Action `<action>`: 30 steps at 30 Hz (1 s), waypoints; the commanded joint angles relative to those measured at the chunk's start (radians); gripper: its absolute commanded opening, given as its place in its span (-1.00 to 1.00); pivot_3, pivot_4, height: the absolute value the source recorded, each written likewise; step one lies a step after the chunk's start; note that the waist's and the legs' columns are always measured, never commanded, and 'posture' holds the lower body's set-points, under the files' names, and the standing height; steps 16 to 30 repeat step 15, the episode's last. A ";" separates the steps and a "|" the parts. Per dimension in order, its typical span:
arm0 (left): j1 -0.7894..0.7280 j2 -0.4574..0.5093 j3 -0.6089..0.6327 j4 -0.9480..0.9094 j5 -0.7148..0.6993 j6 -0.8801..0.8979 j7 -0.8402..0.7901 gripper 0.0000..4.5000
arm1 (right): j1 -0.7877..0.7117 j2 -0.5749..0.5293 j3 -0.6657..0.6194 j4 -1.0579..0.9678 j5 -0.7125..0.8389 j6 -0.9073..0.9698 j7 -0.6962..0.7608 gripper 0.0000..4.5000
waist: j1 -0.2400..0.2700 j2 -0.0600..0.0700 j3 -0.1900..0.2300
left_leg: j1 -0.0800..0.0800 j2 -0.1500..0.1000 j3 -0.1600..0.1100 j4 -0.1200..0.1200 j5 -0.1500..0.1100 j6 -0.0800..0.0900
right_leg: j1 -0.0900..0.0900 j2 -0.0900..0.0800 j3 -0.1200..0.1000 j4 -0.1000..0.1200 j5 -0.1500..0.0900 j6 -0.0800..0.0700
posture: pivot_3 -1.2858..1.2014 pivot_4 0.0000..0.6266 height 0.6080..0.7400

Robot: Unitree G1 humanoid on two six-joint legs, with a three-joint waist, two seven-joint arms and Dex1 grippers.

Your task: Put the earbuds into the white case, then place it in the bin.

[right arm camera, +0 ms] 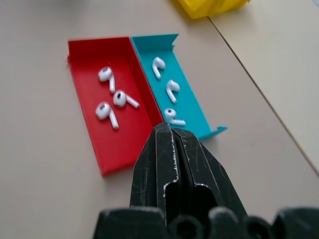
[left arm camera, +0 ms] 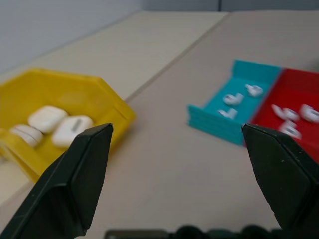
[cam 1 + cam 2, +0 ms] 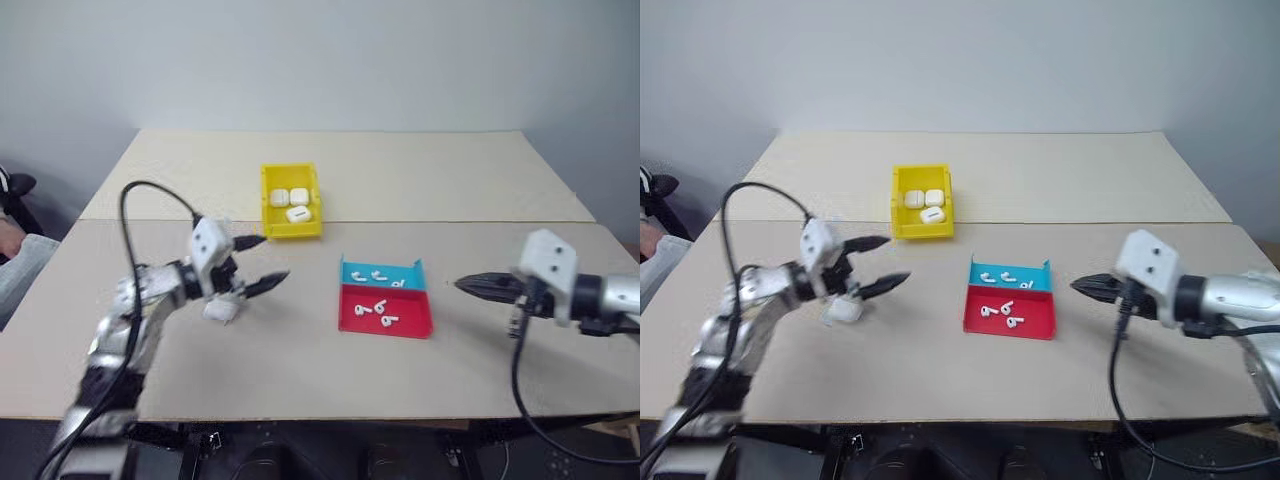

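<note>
Fingers of the left gripper (image 3: 258,262) are spread wide with nothing between them, hanging over the tabletop (image 3: 300,380) between the bin (image 3: 291,201) and a white case (image 3: 221,309) that lies on the tabletop just below the left wrist. Whether that case's lid is up or down I cannot tell. From the left wrist, the two black fingers (image 2: 75,184) stand far apart, with the bin seen past one and the tray past the other.

Right gripper (image 3: 462,285) has its fingers (image 1: 172,164) clenched together on nothing, pointing toward the tray (image 3: 386,299) from the robot's right, near it but apart.

Yellow bin: it sits on the far half of the tabletop, beside the seam, and holds three white cases (image 2: 47,117), lying close together.

Tray: one, flat, with a cyan part on the far side and a red part on the near side. Six earbuds (image 1: 118,98) lie in it, three in the cyan part and three in the red, all loose and separate.

Cases counted: four in all, three in the bin and one out on the tabletop by the left arm.

A person's sleeve (image 3: 18,262) shows at the left edge of the tabletop.
</note>
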 commanded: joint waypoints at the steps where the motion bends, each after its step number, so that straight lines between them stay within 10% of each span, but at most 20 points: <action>1: 0.099 0.135 0.143 -0.195 -0.128 0.103 -0.075 1.00 | 0.033 -0.021 -0.114 0.094 -0.017 -0.241 0.170 -0.92 | 0.003 0.000 0.000 | 0.001 0.001 0.000 0.000 0.000 0.000 | 0.001 0.000 0.000 0.001 0.000 0.000 | 0.03 -0.52 1.00; 9: 0.281 0.298 0.373 -0.345 -0.299 0.208 -0.161 1.00 | 0.103 -0.009 -0.173 0.176 -0.018 -0.391 0.312 -0.92 | 0.006 0.000 0.000 | 0.006 0.001 -0.001 -0.004 0.000 -0.001 | 0.001 0.000 0.004 0.000 -0.001 -0.001 | 0.03 -0.52 1.00; 30: 0.268 0.282 0.352 -0.348 -0.284 0.219 -0.073 1.00 | 0.053 -0.019 -0.133 0.182 -0.022 -0.371 0.291 -0.92 | 0.010 0.000 0.000 | 0.007 0.001 0.000 -0.004 0.000 -0.001 | 0.002 0.000 0.004 0.001 -0.001 -0.001 | 0.03 -0.52 1.00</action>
